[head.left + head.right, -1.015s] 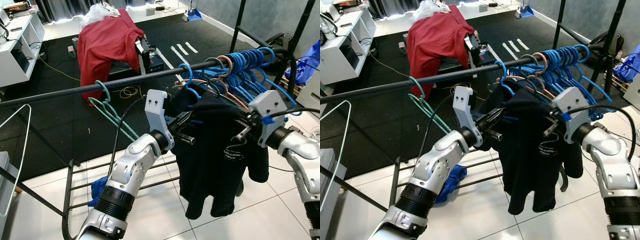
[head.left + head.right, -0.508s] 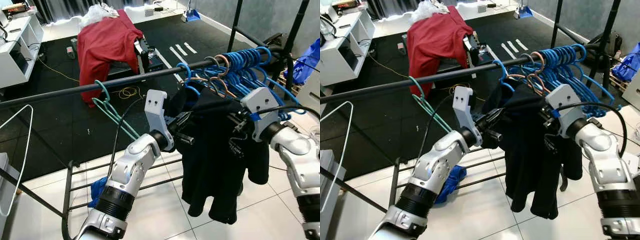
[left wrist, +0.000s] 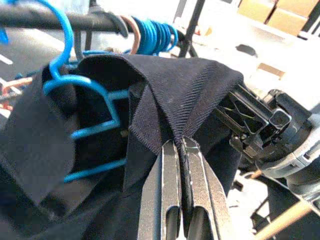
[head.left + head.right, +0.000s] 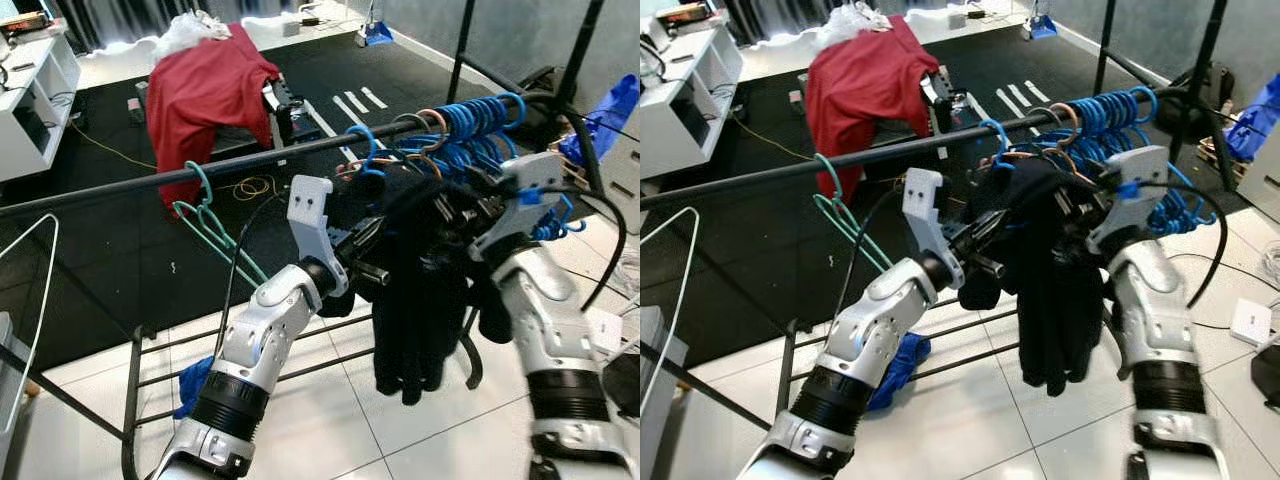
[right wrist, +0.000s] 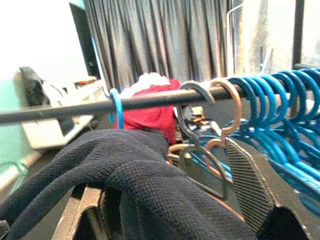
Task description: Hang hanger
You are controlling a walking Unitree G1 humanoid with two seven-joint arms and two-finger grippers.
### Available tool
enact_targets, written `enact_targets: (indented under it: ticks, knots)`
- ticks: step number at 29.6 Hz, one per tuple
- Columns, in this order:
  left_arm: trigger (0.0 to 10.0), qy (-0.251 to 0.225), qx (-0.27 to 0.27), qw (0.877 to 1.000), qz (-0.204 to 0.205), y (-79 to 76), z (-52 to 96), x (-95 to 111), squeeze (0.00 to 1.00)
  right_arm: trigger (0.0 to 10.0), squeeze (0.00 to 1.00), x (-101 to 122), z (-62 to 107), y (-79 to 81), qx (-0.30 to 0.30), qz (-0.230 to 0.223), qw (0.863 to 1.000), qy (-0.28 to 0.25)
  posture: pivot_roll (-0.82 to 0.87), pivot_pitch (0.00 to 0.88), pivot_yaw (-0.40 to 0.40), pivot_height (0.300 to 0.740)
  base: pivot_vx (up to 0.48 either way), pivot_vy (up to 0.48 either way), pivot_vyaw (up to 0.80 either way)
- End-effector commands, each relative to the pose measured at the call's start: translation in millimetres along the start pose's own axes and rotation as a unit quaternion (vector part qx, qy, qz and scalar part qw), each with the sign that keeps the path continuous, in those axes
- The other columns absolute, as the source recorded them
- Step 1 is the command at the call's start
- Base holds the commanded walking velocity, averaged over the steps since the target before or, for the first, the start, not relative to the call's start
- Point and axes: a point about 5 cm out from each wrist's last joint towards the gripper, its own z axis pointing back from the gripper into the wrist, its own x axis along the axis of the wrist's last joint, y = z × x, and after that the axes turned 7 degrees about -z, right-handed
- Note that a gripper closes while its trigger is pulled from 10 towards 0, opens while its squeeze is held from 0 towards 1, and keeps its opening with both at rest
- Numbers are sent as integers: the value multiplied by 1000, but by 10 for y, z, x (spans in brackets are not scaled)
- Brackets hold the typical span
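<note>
A black rail (image 4: 250, 165) crosses in front of me. A blue hanger (image 3: 75, 85) has its hook (image 4: 362, 140) over the rail and carries a bunched black garment (image 4: 420, 300). My left gripper (image 4: 372, 255) reaches in from the left just under the rail. In the left wrist view it (image 3: 179, 145) is shut on a fold of the garment's fabric. My right gripper (image 4: 465, 215) is at the garment's right side, close to the rail. In the right wrist view it (image 5: 157, 167) stands open, with the garment (image 5: 140, 175) heaped between its spread fingers (image 5: 250, 175).
Several blue hangers (image 4: 480, 120) crowd the rail's right end and green hangers (image 4: 215, 215) hang to the left. A white wire hanger (image 4: 40, 260) is at far left. A red cloth (image 4: 200, 90) drapes a stand behind. A blue cloth (image 4: 195, 380) lies on the low rack bars (image 4: 170, 335).
My right gripper has swung left and up toward the rail, and the garment has bunched narrower between the two grippers. My left gripper has held its place on the fabric.
</note>
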Motion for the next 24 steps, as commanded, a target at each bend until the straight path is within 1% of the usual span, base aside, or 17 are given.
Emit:
enact_targets:
  ticks: [1,2,4,5,6,7,9,10,13,15,16,17,18,20,21,23,24]
  knots:
    - [0,28,28,999,15,85,55,-134,0,10000,0,308,-21,-104,-24,-39,995,-85,-154,87,109,740,0,0,0]
    - [0,29,28,999,16,84,56,-136,0,10000,0,363,-53,-127,-31,-108,986,-121,-153,86,108,740,0,0,0]
    - [0,29,28,999,16,84,56,-136,0,10000,0,363,-53,-127,-31,-108,986,-121,-153,86,108,740,0,0,0]
    - [0,29,28,999,16,83,56,-137,0,10000,0,392,-80,-155,-41,-160,976,-144,-150,83,107,740,0,0,0]
    - [0,29,28,999,16,83,56,-137,0,10000,0,392,-80,-155,-41,-160,976,-144,-150,83,107,740,0,0,0]
    - [0,28,27,999,16,79,57,-138,0,10000,0,360,-112,-175,-54,-207,967,-141,-151,80,106,740,0,0,0]
    - [0,28,27,999,16,79,57,-138,0,10000,0,360,-112,-175,-54,-207,967,-141,-151,80,106,740,0,0,0]
    - [0,28,27,999,16,75,57,-138,0,10000,0,305,-138,-175,-71,-207,968,-123,-152,84,107,740,0,0,0]
    - [0,29,27,999,16,71,58,-141,0,10000,0,280,-151,-160,-79,-212,968,-111,-151,87,108,740,0,0,0]
    - [0,30,27,999,17,68,61,-147,0,10000,0,290,-153,-150,-83,-206,969,-107,-155,90,110,740,0,0,0]
    - [0,31,27,999,17,67,64,-154,0,10000,0,317,-151,-133,-76,-192,973,-105,-155,92,109,740,0,0,0]
    - [0,31,27,999,17,67,64,-154,0,10000,0,317,-151,-133,-76,-192,973,-105,-155,92,109,740,0,0,0]
    - [0,31,27,999,18,67,66,-159,0,10000,0,343,-149,-123,-69,-177,976,-105,-155,92,109,740,0,0,0]
    - [0,31,27,999,18,67,66,-159,0,10000,0,343,-149,-123,-69,-177,976,-105,-155,92,109,740,0,0,0]
    - [0,32,27,999,18,67,67,-164,0,10000,0,356,-149,-118,-65,-165,979,-104,-155,92,109,740,0,0,0]
    - [0,32,27,999,18,67,67,-164,0,10000,0,356,-149,-118,-65,-165,979,-104,-155,92,109,740,0,0,0]
    - [0,32,27,999,18,68,67,-167,0,10000,0,301,-160,-144,-91,-95,989,-64,-160,95,109,740,0,0,0]
